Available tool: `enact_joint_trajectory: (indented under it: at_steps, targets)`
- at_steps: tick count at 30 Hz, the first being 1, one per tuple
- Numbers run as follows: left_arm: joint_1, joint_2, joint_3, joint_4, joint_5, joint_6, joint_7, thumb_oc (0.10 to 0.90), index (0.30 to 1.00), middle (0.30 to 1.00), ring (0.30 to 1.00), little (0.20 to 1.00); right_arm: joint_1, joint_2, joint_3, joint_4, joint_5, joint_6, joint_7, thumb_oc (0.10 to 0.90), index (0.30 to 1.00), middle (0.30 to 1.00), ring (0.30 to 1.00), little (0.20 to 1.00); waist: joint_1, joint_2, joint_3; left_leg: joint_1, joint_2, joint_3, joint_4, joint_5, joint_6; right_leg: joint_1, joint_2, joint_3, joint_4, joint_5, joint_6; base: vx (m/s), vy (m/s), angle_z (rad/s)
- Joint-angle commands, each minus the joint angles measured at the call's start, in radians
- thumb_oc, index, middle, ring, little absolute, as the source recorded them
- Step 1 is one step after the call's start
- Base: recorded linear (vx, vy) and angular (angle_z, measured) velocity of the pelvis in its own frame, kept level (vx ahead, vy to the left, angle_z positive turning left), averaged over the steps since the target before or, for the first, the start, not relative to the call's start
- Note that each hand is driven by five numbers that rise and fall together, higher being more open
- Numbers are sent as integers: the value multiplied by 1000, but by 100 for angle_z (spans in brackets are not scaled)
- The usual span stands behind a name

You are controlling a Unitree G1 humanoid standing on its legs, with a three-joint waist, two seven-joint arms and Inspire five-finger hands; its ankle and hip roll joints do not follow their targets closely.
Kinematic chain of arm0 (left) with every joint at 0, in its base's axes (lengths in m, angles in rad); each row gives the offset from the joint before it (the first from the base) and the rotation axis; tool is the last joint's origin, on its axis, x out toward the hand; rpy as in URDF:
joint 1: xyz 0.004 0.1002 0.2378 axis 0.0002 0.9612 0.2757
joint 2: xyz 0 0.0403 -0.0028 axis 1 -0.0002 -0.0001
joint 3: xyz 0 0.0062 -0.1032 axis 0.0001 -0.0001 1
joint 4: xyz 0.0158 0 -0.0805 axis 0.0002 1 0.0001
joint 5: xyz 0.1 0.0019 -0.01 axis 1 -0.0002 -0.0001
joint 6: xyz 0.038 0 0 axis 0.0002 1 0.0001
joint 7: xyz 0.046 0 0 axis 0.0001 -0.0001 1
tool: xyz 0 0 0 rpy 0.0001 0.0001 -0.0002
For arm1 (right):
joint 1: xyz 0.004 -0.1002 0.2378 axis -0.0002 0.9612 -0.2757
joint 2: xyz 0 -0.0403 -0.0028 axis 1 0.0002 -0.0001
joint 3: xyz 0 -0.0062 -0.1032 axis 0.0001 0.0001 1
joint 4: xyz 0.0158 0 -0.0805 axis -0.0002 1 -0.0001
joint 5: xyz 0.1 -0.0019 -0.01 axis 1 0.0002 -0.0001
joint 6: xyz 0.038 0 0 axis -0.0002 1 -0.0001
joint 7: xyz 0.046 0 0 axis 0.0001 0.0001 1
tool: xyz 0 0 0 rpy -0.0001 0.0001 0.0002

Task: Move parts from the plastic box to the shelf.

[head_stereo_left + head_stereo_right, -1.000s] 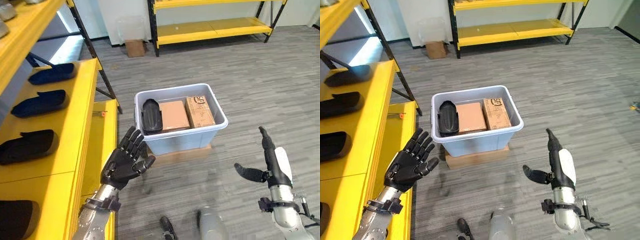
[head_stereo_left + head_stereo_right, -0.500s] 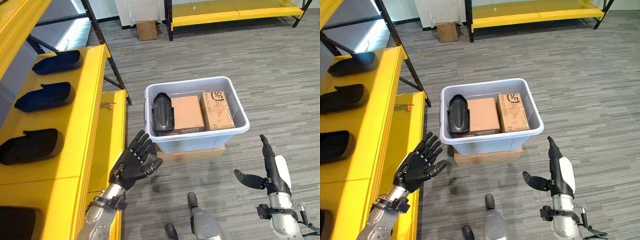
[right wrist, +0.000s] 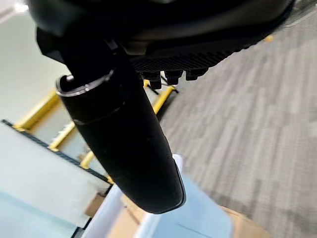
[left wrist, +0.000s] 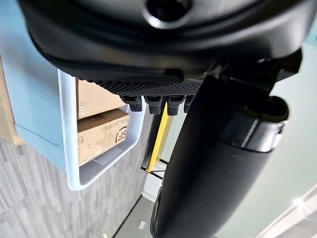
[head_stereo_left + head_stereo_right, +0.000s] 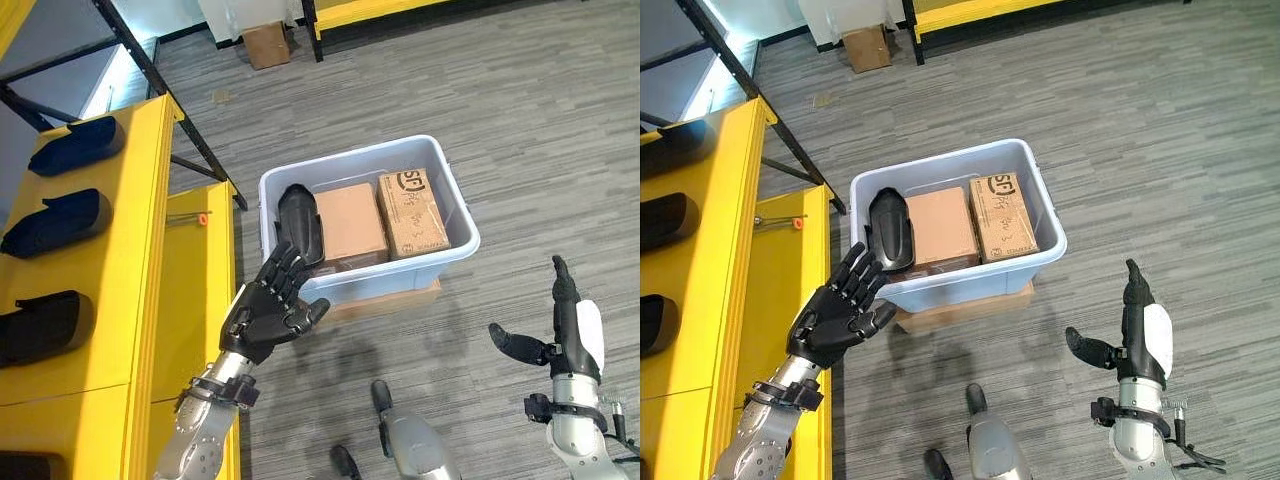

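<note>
A pale plastic box [image 5: 455, 205] stands on the grey floor on a low cardboard box. Inside it a black moulded part [image 5: 299, 226] leans at the left end beside two cardboard boxes [image 5: 350, 222] [image 5: 418, 212]. My left hand [image 5: 268, 310] hovers open just in front of the box's near left corner, fingers spread toward the black part, holding nothing. My right hand [image 5: 568, 330] is open and empty, raised over the floor to the right of and nearer than the box. The yellow shelf [image 5: 130, 260] on the left carries several dark parts [image 5: 56, 216].
A lower yellow shelf level [image 5: 205, 270] with a small orange item [image 5: 202, 219] lies between the shelf and the box. A black shelf leg [image 5: 170, 85] slants behind. A cardboard box [image 5: 267, 45] sits on the floor farther off.
The camera view has shifted. My left hand has moved closer to the box's near left corner. My right hand has kept its open pose.
</note>
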Motion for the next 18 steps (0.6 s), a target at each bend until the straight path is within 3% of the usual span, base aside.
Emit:
enact_joint_trajectory:
  at_steps: [1, 4, 7, 8, 9, 11, 12, 13, 15, 17, 18]
  targets:
    - [-28, -14, 35, -98, -6, -106, -19, 900, 1000, 1000, 1000, 1000, -29, -58, -65, -39, -38, -87, -55, 900, 1000, 1000, 1000, 1000, -11, -37, -71, 27, 117, 35, 150, 65, -40, 71, -61, 42, -15, -75, 88, 45, -195, 1]
    - [-34, -13, 38, -97, -9, -105, -11, 900, 1000, 1000, 1000, 1000, -30, -63, -61, -41, -32, -97, -41, 900, 1000, 1000, 1000, 1000, -13, -38, -78, 24, 119, 35, 207, 79, -46, 85, -51, 40, -16, -88, 72, 27, -143, 1]
    - [-44, -9, 47, -95, -2, -104, -8, 900, 1000, 1000, 1000, 1000, -26, -64, -54, -48, -18, -113, -16, 900, 1000, 1000, 1000, 1000, -13, -52, -88, -7, 138, 38, 361, 139, -63, 114, -35, 36, -34, -93, 43, 57, -289, 7]
    - [-63, -7, 57, -83, -6, -78, -19, 900, 1000, 1000, 1000, 1000, -27, -56, -37, -36, 16, -122, -3, 900, 1000, 1000, 1000, 1000, 3, -83, -92, -132, 143, 17, 515, 152, -49, 164, -22, 46, -61, -98, 21, 109, -417, 37]
    - [-65, -8, 59, -77, 3, -70, -21, 900, 1000, 1000, 1000, 1000, -32, -52, -29, -25, 22, -128, 4, 900, 1000, 1000, 1000, 1000, 11, -88, -89, -172, 126, 10, 512, 132, -32, 174, -19, 56, -60, -98, 24, 125, -320, 45]
    - [-61, -5, 60, -69, 2, -67, -19, 900, 1000, 1000, 1000, 1000, -43, -46, -14, -11, 29, -147, 28, 900, 1000, 1000, 1000, 1000, 24, -93, -77, -202, 91, 7, 442, 95, -2, 184, -14, 88, -52, -102, 36, 158, 29, -10]
    - [-45, -5, 63, -79, 2, -79, -21, 900, 1000, 1000, 1000, 1000, -14, -44, -2, -56, 48, -142, 32, 900, 1000, 1000, 1000, 1000, 29, -91, -61, -245, 89, 24, 251, 162, -12, 230, -12, 105, -73, -113, 61, 307, 149, -20]
    - [-33, -6, 66, -89, 3, -75, -19, 900, 1000, 1000, 1000, 1000, 16, -46, -7, -85, 61, -140, 38, 900, 1000, 1000, 1000, 1000, 39, -89, -60, -271, 107, 15, 143, 240, -37, 268, -17, 103, -102, -111, 78, 318, 158, 4]
    - [-21, -7, 68, -89, 4, -78, -11, 900, 1000, 1000, 1000, 1000, 27, -51, 6, -92, 71, -141, 49, 900, 1000, 1000, 1000, 1000, 59, -95, -55, -294, 135, -11, 69, 302, -60, 307, -27, 97, -116, -117, 89, 314, 115, -44]
    - [2, -17, 81, -75, 6, -106, -7, 900, 1000, 1000, 1000, 1000, 16, -52, 34, -89, 54, -142, 72, 900, 1000, 1000, 1000, 1000, 88, -103, -53, -281, 143, -54, 35, 265, -60, 334, -48, 101, -114, -135, 105, 341, 158, -68]
    - [5, -18, 95, -62, -5, -107, -26, 900, 1000, 1000, 1000, 1000, 12, -54, 38, -89, 56, -135, 73, 900, 1000, 1000, 1000, 1000, 89, -103, -54, -264, 140, -35, 27, 245, -58, 338, -53, 90, -112, -140, 107, 217, 135, -91]
